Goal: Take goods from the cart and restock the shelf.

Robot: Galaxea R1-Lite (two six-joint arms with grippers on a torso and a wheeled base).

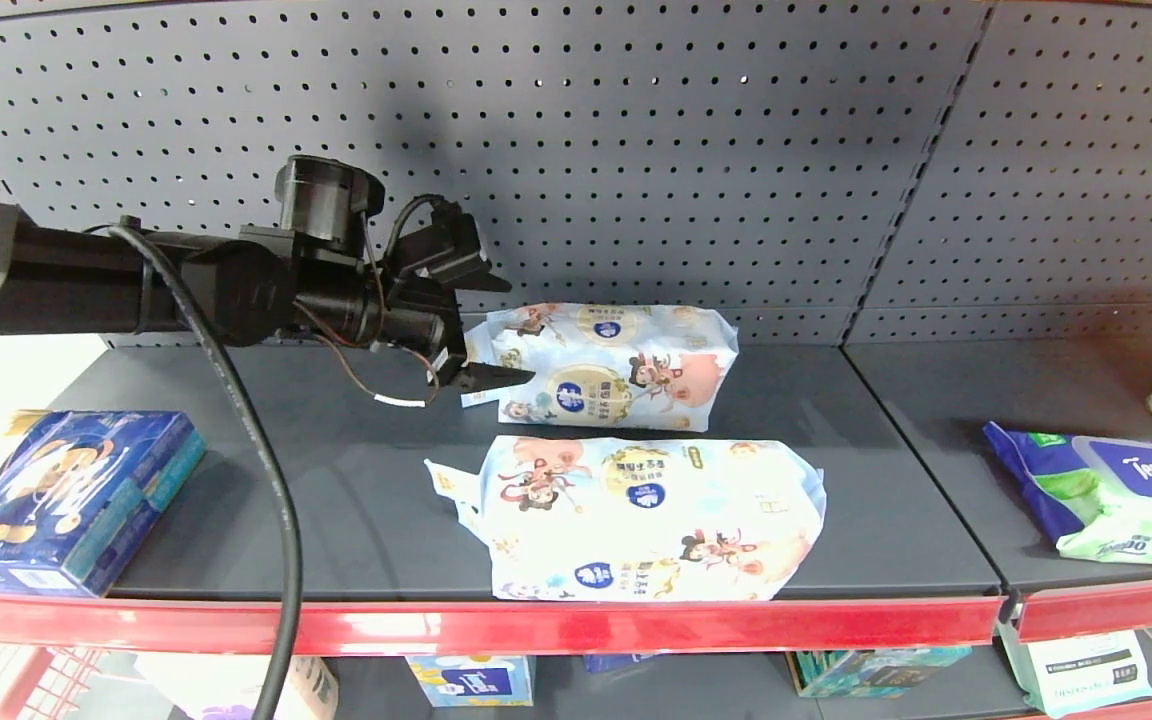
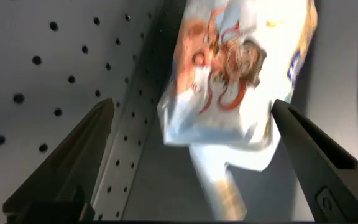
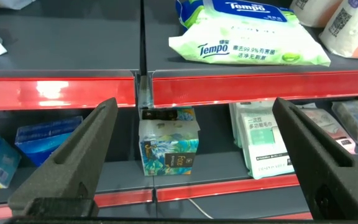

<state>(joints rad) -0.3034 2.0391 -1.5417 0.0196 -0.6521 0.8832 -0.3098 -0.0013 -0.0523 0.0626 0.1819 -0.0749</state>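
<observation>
Two cartoon packs lay on the shelf [image 1: 336, 480]: the back pack [image 1: 606, 365] by the wall and the front pack [image 1: 636, 520] near the red edge. That part of the job looked done, though more goods might have been left to bring. The left gripper [image 1: 514, 332] was at the back pack's end, jaws wide open, not squeezing it. The right gripper [image 3: 194, 102] was wide open too and held nothing.

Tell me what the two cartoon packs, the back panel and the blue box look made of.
Rear pack and front pack: soft glossy plastic film, by the wrinkles and crimped ends. Back panel: likely painted metal, matte grey, with punched holes. Blue box: printed cardboard or film wrap; straight edges, slight sheen, cannot tell which.
</observation>
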